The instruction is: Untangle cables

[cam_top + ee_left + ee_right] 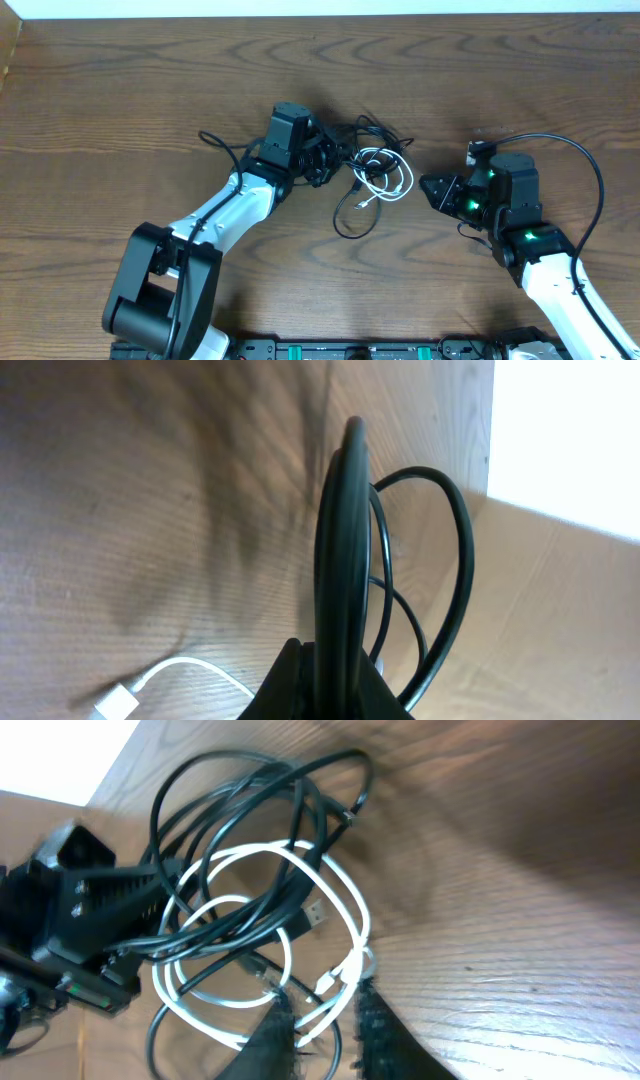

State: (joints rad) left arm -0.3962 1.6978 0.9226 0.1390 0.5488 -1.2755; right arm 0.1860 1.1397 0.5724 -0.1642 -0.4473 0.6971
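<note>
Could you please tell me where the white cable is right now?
In the overhead view the white cable lies coiled at the table's middle, tangled with the black cables, between the left gripper and the right gripper.

left arm [230, 205] reaches in diagonally from the near-left, left gripper [328, 160] pinched tight on a black cable [340, 540]; right arm [555, 285] comes up from the near-right, right gripper [432, 188] pointing left, jaws a bit apart

Lab: robot arms [235, 205], wood tbl [110, 90]
</note>
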